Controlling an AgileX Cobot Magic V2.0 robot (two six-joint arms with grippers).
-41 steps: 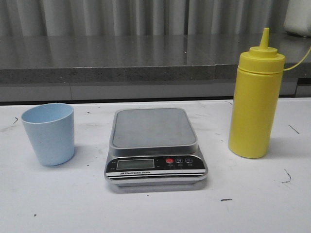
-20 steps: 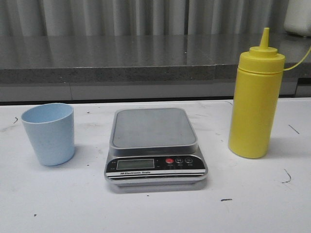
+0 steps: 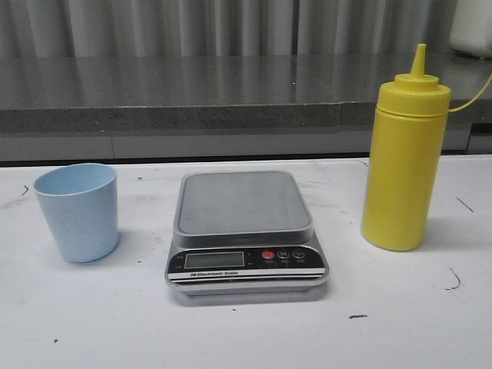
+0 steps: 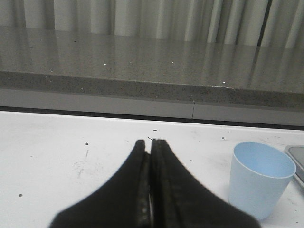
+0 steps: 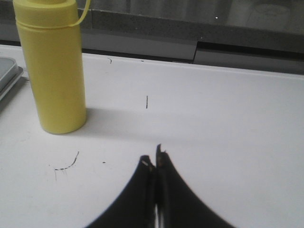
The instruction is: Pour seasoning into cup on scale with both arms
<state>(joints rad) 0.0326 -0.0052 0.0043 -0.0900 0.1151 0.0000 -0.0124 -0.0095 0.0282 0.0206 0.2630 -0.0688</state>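
Observation:
The pale blue cup (image 3: pixel 78 211) stands upright on the white table, left of the scale (image 3: pixel 244 231). The scale's square platform is bare. The tall yellow seasoning bottle (image 3: pixel 404 157) stands upright right of the scale, nozzle cap on. Neither arm shows in the front view. In the left wrist view my left gripper (image 4: pixel 150 142) is shut and empty, well above the table, with the cup (image 4: pixel 260 178) off to one side. In the right wrist view my right gripper (image 5: pixel 153 156) is shut and empty, apart from the bottle (image 5: pixel 53 66).
A grey stone ledge (image 3: pixel 192 96) runs along the back of the table, with a corrugated wall behind it. A yellow strap (image 3: pixel 473 96) hangs from the bottle's cap. The scale's edge shows in the left wrist view (image 4: pixel 298 159) and in the right wrist view (image 5: pixel 8 76).

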